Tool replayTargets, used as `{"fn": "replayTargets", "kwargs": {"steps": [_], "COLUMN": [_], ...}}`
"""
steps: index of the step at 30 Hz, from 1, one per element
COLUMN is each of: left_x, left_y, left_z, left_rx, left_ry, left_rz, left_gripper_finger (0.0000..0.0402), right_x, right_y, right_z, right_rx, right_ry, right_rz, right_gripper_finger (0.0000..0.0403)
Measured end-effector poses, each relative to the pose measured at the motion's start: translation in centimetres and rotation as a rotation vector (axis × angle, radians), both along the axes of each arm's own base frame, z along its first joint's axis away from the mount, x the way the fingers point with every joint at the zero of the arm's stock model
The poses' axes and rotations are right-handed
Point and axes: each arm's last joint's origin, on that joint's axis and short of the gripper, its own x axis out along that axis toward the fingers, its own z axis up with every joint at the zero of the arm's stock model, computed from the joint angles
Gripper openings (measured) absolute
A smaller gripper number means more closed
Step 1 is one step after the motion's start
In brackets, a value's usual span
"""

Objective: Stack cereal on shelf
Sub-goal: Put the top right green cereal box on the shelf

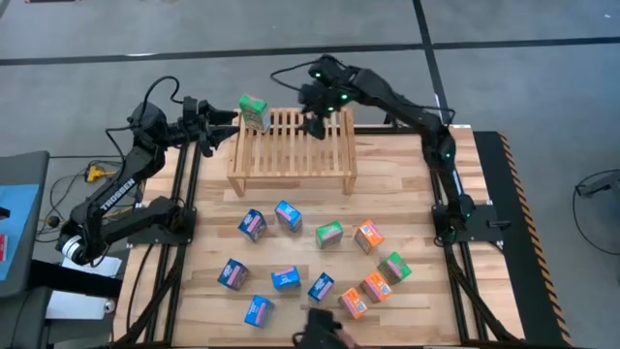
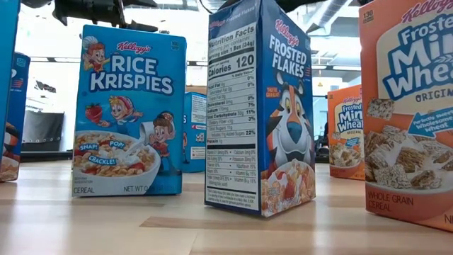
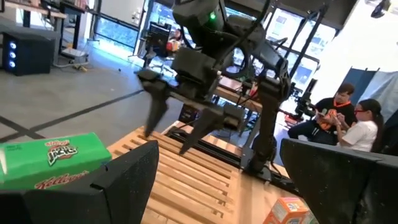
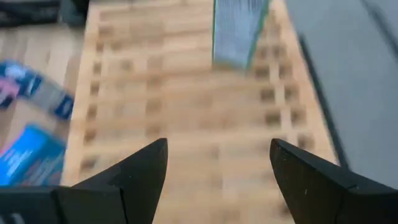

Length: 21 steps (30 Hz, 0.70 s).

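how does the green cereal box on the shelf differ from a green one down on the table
The green box on the shelf stands upright at the rack's far left corner; a green box on the table sits on bare wood among other boxes. The first sits beside the left gripper; the second is far from both grippers. Both are small and green.

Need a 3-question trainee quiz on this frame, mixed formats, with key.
1. True or false: the green cereal box stands on the shelf.
2. Which gripper hangs open and empty over the shelf? A left gripper B right gripper
3. Fill in: on the table in front of the shelf, two more ___ boxes lie among the blue and orange ones.

Key: 1 true; 2 B; 3 green.
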Motion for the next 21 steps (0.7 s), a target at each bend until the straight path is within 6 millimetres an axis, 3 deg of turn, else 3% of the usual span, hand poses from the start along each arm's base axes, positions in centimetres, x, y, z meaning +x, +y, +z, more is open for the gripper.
{"fn": "replayTargets", "kwargs": {"steps": [4,9,14,21], "left_x": [0.1,0.3,0.7,2.3], "left_y": [0.0,-0.1,-0.1,-0.8], "left_z": [-0.4,-2.0,-2.7,-3.2], "left_rx": [0.0,0.015,0.111,0.149], "left_ry": [0.035,0.18,0.293,0.331], "left_rz": [-0.024,-0.021,0.144,0.055], "left_gripper_finger": [0.0325,0.0325,0.0325,0.0325], "right_x": [-2.2,-2.8,-3.5,-4.5], "right_y": [2.5,6.8,9.8,13.3], "right_z": [1.1,1.6,3.6,5.6], "right_rx": [0.141,0.229,0.222,0.162], "right_ry": [0.117,0.257,0.259,0.261], "right_rz": [0.017,0.097,0.061,0.03], "right_gripper_finger": [0.0308,0.0308,0.0308,0.0303]}}
